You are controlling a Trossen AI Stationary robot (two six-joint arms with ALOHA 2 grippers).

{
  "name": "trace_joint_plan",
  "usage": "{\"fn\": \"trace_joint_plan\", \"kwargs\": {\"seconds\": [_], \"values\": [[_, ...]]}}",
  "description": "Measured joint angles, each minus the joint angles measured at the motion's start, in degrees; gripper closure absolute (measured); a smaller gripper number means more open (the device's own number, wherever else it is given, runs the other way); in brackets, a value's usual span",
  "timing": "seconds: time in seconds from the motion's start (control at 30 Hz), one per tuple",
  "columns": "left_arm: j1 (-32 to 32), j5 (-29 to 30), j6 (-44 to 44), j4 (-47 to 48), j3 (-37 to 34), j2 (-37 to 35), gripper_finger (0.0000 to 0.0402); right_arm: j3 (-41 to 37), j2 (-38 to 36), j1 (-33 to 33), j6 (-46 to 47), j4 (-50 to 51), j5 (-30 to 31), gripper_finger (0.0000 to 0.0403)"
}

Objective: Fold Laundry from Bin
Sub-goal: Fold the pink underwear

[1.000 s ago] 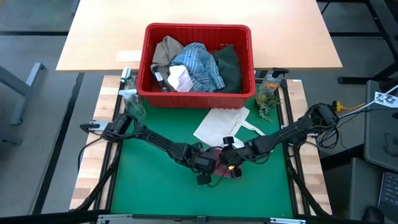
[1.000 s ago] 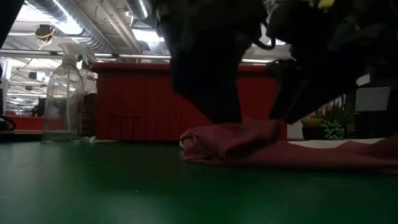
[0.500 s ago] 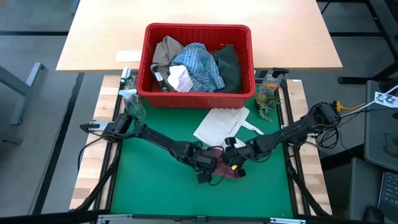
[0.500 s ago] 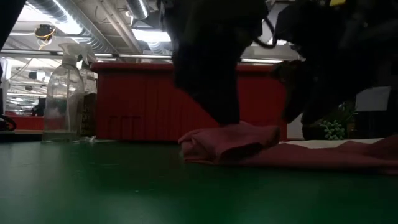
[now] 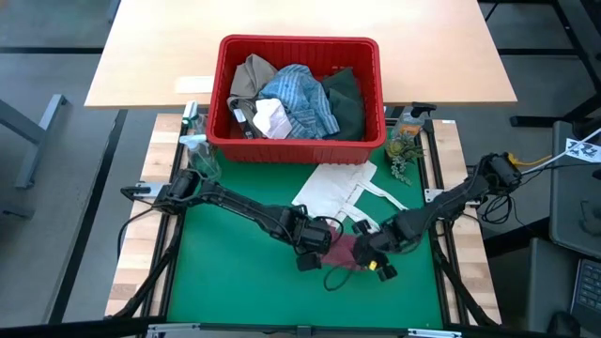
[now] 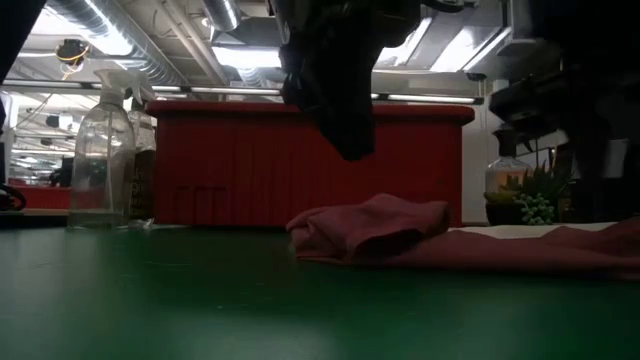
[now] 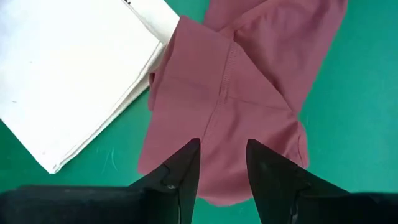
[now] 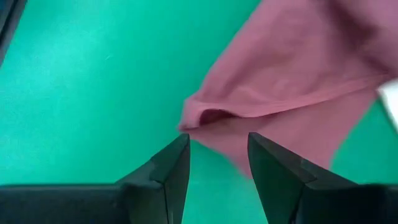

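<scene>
A small maroon cloth [image 5: 344, 252] lies crumpled on the green mat, its left end bunched into a fold [image 6: 370, 228]. My left gripper [image 5: 317, 252] hangs open just above that end [image 7: 222, 144] and clear of it, as the low view [image 6: 345, 120] shows. My right gripper [image 5: 373, 263] is open at the cloth's near right side; in its wrist view [image 8: 219, 140] the cloth's edge [image 8: 211, 115] lies just past the fingertips. The red bin [image 5: 299, 43] at the far side holds the striped shirt [image 5: 299, 99], the tan garment [image 5: 252, 77], the dark green garment [image 5: 346, 99] and the white cloth [image 5: 272, 120].
A flat white tote bag [image 5: 336, 188] lies on the mat between the bin and the maroon cloth, close beside the cloth [image 7: 68, 68]. A clear spray bottle [image 5: 199, 155] stands at the far left and a small plant [image 5: 404, 150] at the far right. Bare green mat [image 5: 235, 291] lies toward the near edge.
My left gripper has risen straight off the maroon cloth's bunched end. My right gripper has drawn away from the cloth toward the near right and tipped further down. The cloth stays on the mat, its bunched end left standing a little higher.
</scene>
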State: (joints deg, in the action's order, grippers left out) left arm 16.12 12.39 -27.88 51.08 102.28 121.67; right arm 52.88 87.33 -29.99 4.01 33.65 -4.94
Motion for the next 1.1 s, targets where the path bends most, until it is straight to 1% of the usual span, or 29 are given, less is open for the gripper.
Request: {"fn": "trace_joint_plan", "kwargs": {"seconds": [0.1,0.2,0.27,0.4,0.6,0.67,0.73,0.93,1.0,1.1], "values": [[0.0,0.15,-0.02,-0.18,0.0,0.0,0.0276,0.0,1.1,-2.25,-1.69,0.04,2.96,0.024],[0.02,0.14,-0.02,-0.18,0.0,0.0,0.0276,-0.02,2.28,-3.81,-4.18,0.07,8.21,0.024],[0.02,0.16,-0.02,-0.16,0.0,0.0,0.0276,-0.02,3.3,-4.33,-4.51,0.09,10.69,0.024],[0.02,0.07,-0.24,-0.15,0.0,0.0,0.0276,-0.05,5.88,-4.16,-5.71,1.21,9.29,0.024],[0.0,-1.02,-1.44,-0.16,0.0,0.02,0.0276,-0.01,9.54,-4.16,-7.3,0.55,9.7,0.0244],[0.02,-1.01,-1.53,-0.14,0.0,0.02,0.0276,0.09,10.13,-4.16,-7.32,0.51,9.53,0.0258],[0.02,-1.04,-1.57,-0.14,0.0,0.04,0.0276,0.15,10.51,-4.16,-7.3,0.47,9.16,0.0281],[0.02,-1.1,-1.65,-0.16,0.0,0.04,0.0276,0.15,10.56,-4.16,-7.28,0.42,6.64,0.0383],[0.02,-1.12,-1.93,-0.16,0.0,0.04,0.0276,0.15,10.57,-4.16,-7.24,0.4,5.08,0.0395],[0.03,-1.12,-3.09,-0.16,0.0,0.04,0.0276,0.55,10.36,-4.16,-5.33,1.08,2.68,0.0382]]}}
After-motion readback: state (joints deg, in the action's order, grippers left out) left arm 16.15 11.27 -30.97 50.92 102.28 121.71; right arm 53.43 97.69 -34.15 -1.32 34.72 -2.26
